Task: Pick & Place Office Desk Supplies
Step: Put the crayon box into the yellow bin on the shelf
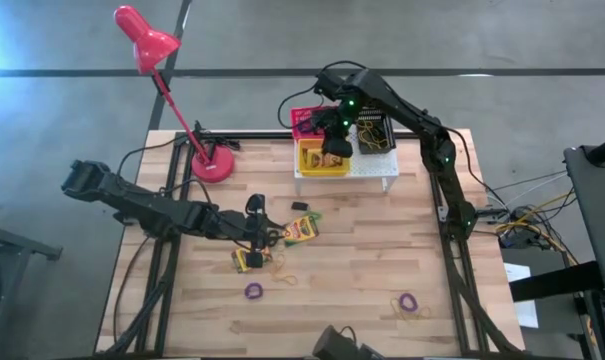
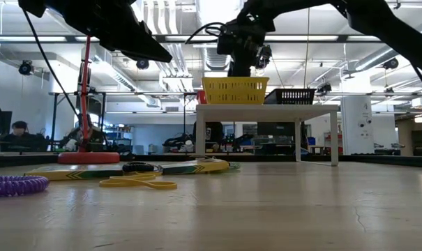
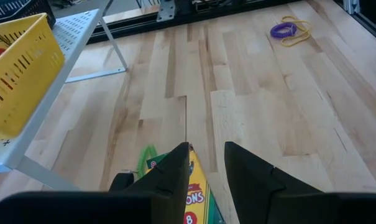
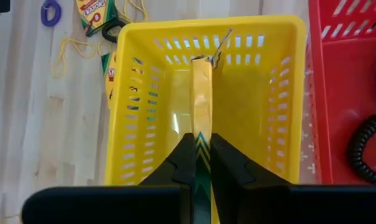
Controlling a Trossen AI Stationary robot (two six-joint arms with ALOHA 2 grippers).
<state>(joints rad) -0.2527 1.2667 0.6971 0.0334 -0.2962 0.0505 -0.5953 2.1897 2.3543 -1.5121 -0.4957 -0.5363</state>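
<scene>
- Right gripper (image 4: 201,163) sits above the yellow basket (image 4: 138,93) on the white shelf (image 1: 377,166), its fingers clamped on a crayon box (image 4: 201,99) held edge-on, narrow end pointing down into the basket.
- Judged handling: the box is thin card, light and fairly stiff along its length but easy to crush across the flat faces. A pinch on the faces near one end, as here, looks right; the smooth print may let it slip or swing.
- Left gripper (image 3: 206,171) hovers well above a second crayon box (image 3: 194,199) on the table, fingers apart with a gap between them, holding nothing visible.
- More loose supplies on the table: a purple loop (image 1: 253,291) near the front, another purple loop (image 3: 284,29) with yellow bands to the right, a third crayon box (image 1: 301,229) at centre.
- Pink-red basket (image 4: 349,74) stands just beside the yellow one and holds a black coiled loop (image 4: 365,149); black basket (image 1: 374,134) is on the shelf too.
- Hard to make out: the held box's lower end and whether it touches the basket floor; the black basket's contents; most of the second box lies under the left fingers.
</scene>
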